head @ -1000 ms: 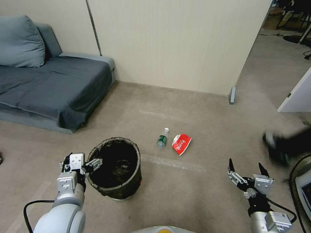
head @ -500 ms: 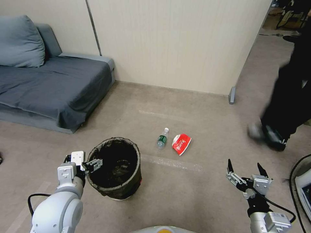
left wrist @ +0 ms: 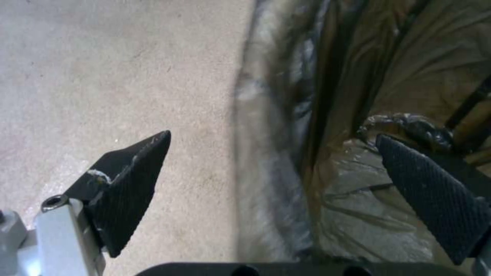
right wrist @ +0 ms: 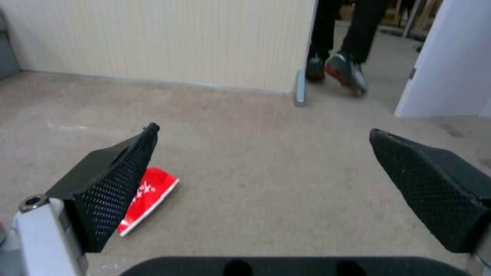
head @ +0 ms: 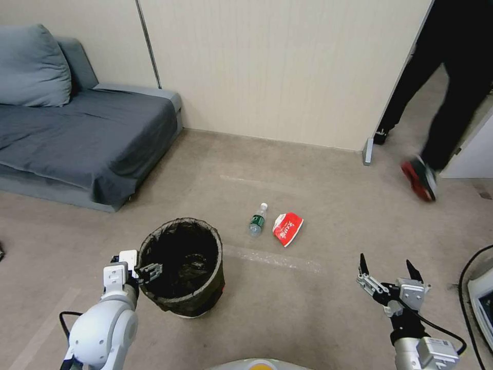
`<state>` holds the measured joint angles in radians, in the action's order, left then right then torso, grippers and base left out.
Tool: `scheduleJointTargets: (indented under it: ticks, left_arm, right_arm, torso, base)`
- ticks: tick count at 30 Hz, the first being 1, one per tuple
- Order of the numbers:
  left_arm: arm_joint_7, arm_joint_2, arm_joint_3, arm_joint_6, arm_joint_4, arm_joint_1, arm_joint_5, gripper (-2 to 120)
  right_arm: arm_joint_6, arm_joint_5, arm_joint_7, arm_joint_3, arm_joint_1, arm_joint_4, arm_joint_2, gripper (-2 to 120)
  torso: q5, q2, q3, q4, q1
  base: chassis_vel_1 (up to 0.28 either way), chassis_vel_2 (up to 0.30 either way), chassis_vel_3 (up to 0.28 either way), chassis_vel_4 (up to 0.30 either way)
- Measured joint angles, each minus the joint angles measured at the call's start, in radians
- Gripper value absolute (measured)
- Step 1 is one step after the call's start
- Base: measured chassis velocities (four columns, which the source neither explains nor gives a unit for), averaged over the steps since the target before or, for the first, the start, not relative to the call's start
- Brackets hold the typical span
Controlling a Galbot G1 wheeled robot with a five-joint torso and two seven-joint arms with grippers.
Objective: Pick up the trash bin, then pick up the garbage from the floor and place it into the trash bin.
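1. Since the earlier frames the left arm has come down, and its left gripper [head: 138,266] now sits lower on the near-left rim of the trash bin [head: 215,267].
2. On the far left a grey sofa [head: 77,128] stands against the wall, well apart from the bin.
3. The left gripper straddles the bin's bag-wrapped rim [left wrist: 276,115], one finger [left wrist: 128,184] outside over the floor and the other inside over the liner; the jaws are spread wide, and the blur makes it hard to say whether either pad touches the rim.
4. The bin stands upright on the floor, its dark liner folded over the top.
5. Right of the bin, a small clear bottle [head: 258,220] lies on the floor, with a red-and-white snack packet [head: 288,228] just beside it.
6. Farther right, the right gripper [head: 386,267] hovers above bare floor, fingers wide apart and empty, well apart from the packet [right wrist: 148,201].
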<state>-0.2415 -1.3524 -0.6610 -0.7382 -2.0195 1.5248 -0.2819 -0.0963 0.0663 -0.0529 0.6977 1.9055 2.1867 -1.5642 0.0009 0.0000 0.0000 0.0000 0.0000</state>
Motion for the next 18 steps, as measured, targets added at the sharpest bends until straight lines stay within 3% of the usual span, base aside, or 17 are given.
scheduleJointTargets:
  ticks: [18]
  left_arm:
    - [0.018, -0.011, 0.003, 0.005, 0.05, -0.015, 0.005, 100]
  right_arm:
    - [-0.007, 0.002, -0.001, 0.003, -0.001, -0.003, -0.001, 100]
  torso:
    - [-0.0001, 0.0, 0.0, 0.0003, 0.0]
  base:
    - [0.0, 0.0, 0.0, 0.0]
